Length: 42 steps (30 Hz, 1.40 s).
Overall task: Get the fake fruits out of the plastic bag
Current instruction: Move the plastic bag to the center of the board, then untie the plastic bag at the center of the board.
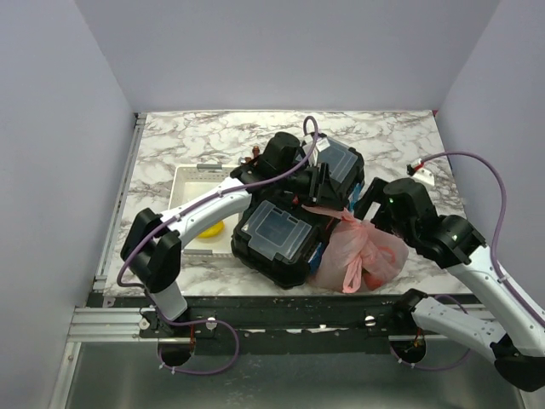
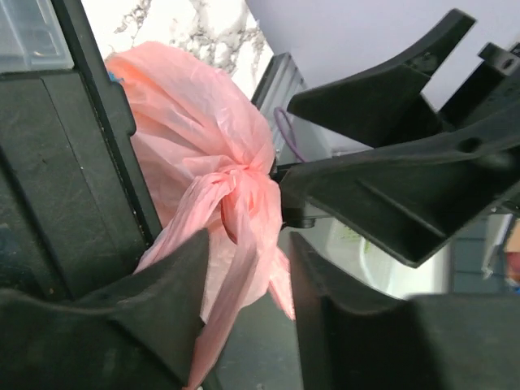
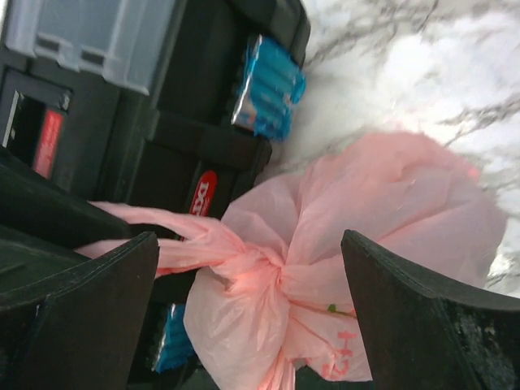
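Crinkly translucent pink plastic bag [image 1: 362, 251], neck bunched tight
Left gripper [image 2: 248, 256] parted around a handle, right gripper [image 3: 250, 248] wide, empty: the handle could slip free.

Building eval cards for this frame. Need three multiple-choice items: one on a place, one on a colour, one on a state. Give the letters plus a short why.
1. Where is the pink plastic bag?
A) in the white tray
B) on the table, right of the black toolbox
C) on the toolbox lid

2. What colour is the object in the white tray?
A) blue
B) yellow
C) green

3. How is the bag's mouth?
A) knotted shut
B) spread open
C) cut off

Answers:
1 B: the top view shows it against the toolbox's right side.
2 B: yellow shows against the white tray.
3 A: both wrist views show the knot.
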Available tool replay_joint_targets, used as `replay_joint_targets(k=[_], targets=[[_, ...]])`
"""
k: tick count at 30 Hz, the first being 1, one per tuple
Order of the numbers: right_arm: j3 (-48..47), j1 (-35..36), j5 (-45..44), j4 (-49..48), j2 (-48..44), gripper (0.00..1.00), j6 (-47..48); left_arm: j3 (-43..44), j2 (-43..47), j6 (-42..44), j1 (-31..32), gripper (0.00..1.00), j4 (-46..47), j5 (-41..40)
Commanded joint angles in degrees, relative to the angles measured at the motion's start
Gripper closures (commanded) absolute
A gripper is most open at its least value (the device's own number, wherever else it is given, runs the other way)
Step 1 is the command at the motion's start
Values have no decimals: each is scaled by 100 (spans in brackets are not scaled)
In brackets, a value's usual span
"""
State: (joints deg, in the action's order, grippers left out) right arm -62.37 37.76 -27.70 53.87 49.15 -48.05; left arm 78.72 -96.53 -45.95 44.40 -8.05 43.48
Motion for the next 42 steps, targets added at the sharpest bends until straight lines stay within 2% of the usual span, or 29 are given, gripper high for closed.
replay_joint_targets(k=[1, 2, 5, 6, 7, 9, 13, 15, 18, 20, 27, 30, 32, 35, 40, 42], targets=[[346, -32, 637, 466, -149, 5, -375, 297, 373, 766, 55, 51, -524, -310], [421, -32, 628, 548, -231, 5, -458, 317, 446, 877, 53, 49, -619, -382], [697, -34, 689, 556, -507, 5, -567, 242, 825, 1259, 94, 19, -700, -509], [772, -32, 730, 486, -595, 5, -567, 223, 983, 1416, 143, 13, -744, -619], [841, -32, 743, 406, -677, 6, -574, 225, 1116, 1633, 211, 9, -843, -796], [899, -32, 705, 329, -804, 6, -623, 258, 1440, 2079, 438, 8, -1151, -1335], [855, -36, 304, 484, -906, 8, -708, 159, 1971, 2721, 1157, 11, -1479, -2837], [844, -32, 170, 606, -924, 7, -769, 28, 2119, 2826, 1435, 16, -1387, -3215], [840, -27, 97, 716, -987, 8, -867, -292, 2165, 2828, 1785, 31, -933, -3458], [840, -33, 31, 713, -1036, 8, -859, -412, 1987, 2827, 2054, 37, -547, -3566], [584, -32, -428, 1170, -1012, 7, -819, 655, 550, 2942, 2584, 36, -1261, -4304], [480, -32, -758, 1525, -1114, 6, -1067, 631, 264, 2987, 2709, 37, -1000, -4304], [534, -32, -890, 1557, -1263, 6, -1140, 594, 88, 3002, 2732, 34, -831, -4297], [594, -32, -896, 1527, -1428, 6, -1224, 846, -241, 3020, 2734, 32, -976, -4304], [621, -34, -788, 1525, -1522, 6, -1213, 983, -513, 3057, 2737, 47, -1067, -4594], [634, -32, -715, 1489, -1522, 6, -1183, 1015, -560, 3057, 2732, 49, -1090, -4619]])
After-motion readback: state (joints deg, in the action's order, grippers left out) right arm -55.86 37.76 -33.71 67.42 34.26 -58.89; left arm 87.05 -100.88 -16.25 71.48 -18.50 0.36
